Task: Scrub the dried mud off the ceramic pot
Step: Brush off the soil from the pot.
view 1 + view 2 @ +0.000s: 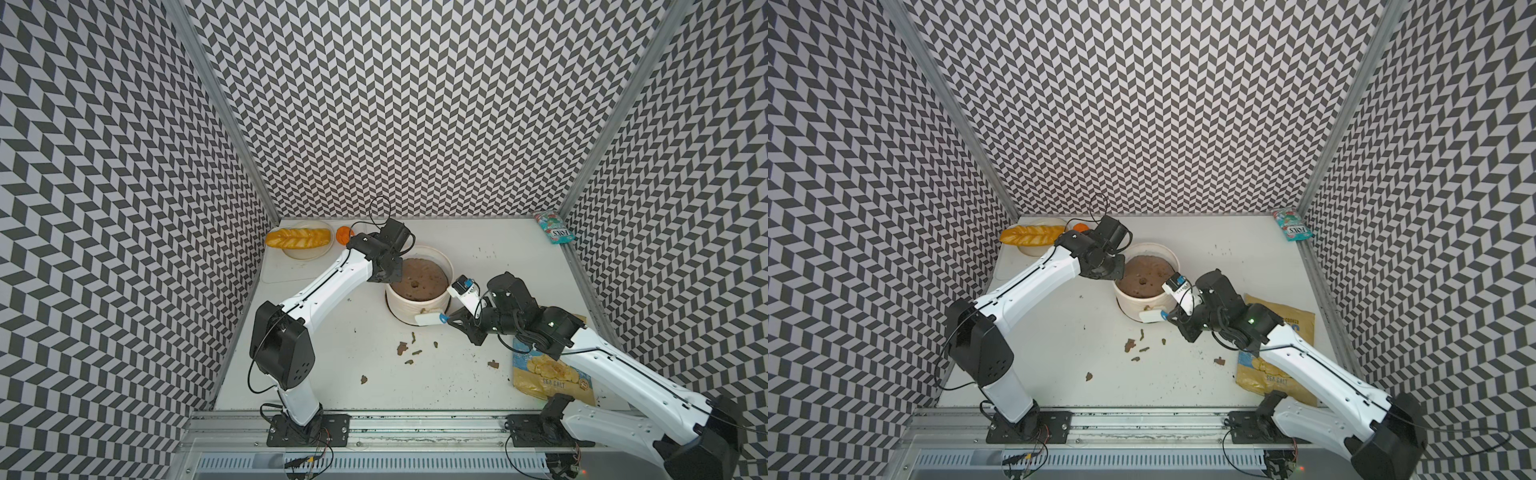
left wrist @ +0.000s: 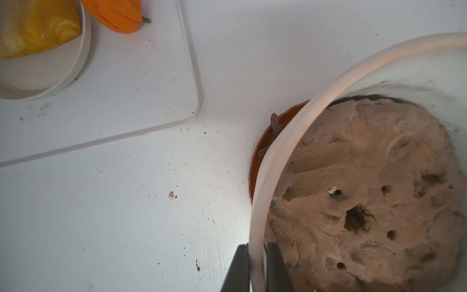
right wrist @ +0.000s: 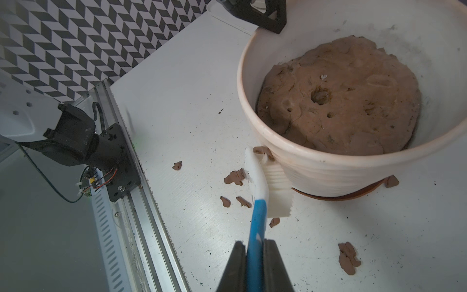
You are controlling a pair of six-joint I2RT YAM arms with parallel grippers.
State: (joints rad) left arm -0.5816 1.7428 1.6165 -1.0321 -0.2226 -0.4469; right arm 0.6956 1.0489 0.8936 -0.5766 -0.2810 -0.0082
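Bristles (image 3: 276, 187) seemingly touch ceramic pot (image 3: 328, 174) wall; right claw (image 3: 255, 243) clamps brush (image 3: 257, 202) handle; left claw (image 2: 256, 246) pinches rim.

**White table (image 1: 519, 266), seen from above.** Far left: a flat white board (image 1: 286, 270) with rounded corners lies on the surface. Centre: a brown saucer (image 2: 254, 166) rests on the table beneath the ceramic pot (image 1: 415, 309). Near side of the saucer: dried mud flakes (image 1: 402, 348) lie scattered, apart from one another, on the bare top. Near right: a yellow snack bag (image 1: 544, 376) marked SEA SALT lies flat, partly hidden. Far right corner: a small green-and-red packet (image 1: 555, 226). Fine dark specks (image 1: 486, 250) dot the surface.
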